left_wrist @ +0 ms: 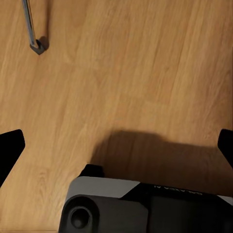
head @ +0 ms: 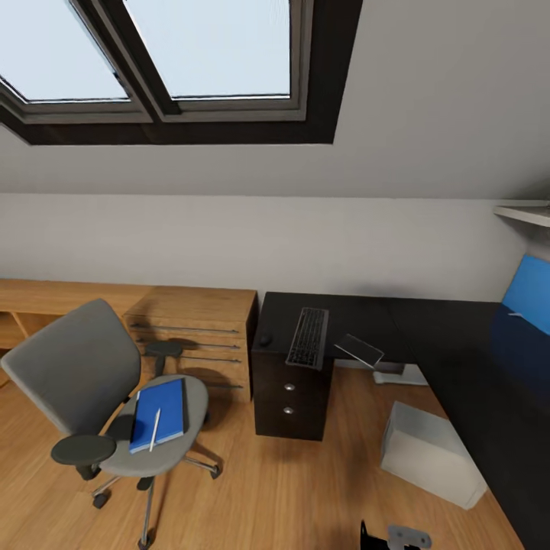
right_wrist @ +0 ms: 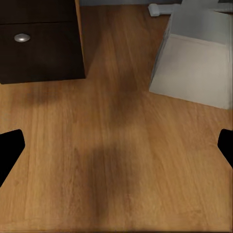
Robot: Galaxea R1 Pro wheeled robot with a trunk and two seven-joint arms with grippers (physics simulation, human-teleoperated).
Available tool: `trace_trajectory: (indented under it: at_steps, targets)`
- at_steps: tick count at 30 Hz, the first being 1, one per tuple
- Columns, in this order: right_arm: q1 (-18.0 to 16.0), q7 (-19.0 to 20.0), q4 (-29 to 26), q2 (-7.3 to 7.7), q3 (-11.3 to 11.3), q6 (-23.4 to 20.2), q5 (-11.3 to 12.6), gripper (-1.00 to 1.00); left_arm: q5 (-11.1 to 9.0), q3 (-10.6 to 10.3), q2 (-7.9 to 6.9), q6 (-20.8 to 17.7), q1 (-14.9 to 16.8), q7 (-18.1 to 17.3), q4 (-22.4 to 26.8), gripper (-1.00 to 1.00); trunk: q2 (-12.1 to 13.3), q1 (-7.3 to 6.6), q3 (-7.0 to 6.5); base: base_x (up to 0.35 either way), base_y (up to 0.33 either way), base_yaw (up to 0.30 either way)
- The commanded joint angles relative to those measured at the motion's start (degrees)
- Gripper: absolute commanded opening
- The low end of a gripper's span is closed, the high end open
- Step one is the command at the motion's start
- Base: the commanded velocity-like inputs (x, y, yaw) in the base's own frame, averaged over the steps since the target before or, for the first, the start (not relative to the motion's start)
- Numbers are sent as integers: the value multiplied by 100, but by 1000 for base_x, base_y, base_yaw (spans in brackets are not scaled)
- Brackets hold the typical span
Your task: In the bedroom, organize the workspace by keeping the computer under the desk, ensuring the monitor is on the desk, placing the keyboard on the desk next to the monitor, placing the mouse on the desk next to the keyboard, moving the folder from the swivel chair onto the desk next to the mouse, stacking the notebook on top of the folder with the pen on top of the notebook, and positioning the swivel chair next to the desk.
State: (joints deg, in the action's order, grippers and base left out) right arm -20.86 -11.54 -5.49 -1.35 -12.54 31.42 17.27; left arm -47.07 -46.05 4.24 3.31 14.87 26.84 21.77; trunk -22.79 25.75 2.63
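Observation:
The grey swivel chair stands at the left, away from the black desk. On its seat lies the blue folder with a thin white pen on top; I cannot tell the notebook apart from it. The keyboard and a small dark mouse rest on the desk's left end. The monitor stands at the desk's right, its screen blue. The computer stands on the floor beside the desk. Both the left gripper and the right gripper hang open over bare floor.
A light-wood cabinet runs along the wall behind the chair. The black drawer unit with silver knobs stands near the computer. One chrome chair leg reaches into the left wrist view. A skylight sits above.

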Motion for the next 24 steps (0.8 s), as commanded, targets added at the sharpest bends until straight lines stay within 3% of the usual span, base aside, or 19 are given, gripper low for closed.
trace_trajectory:
  at_steps: [1,24]
  targets:
    - [-6,-35,4,-2,-51,13,31,100,-62,-46,-3,33,7,32,2,100,-13,3,11,-54,0,-93]
    - [-6,-32,76,-6,-71,13,4,100,-50,-44,-9,38,7,32,2,100,-13,3,3,-7,0,-13]
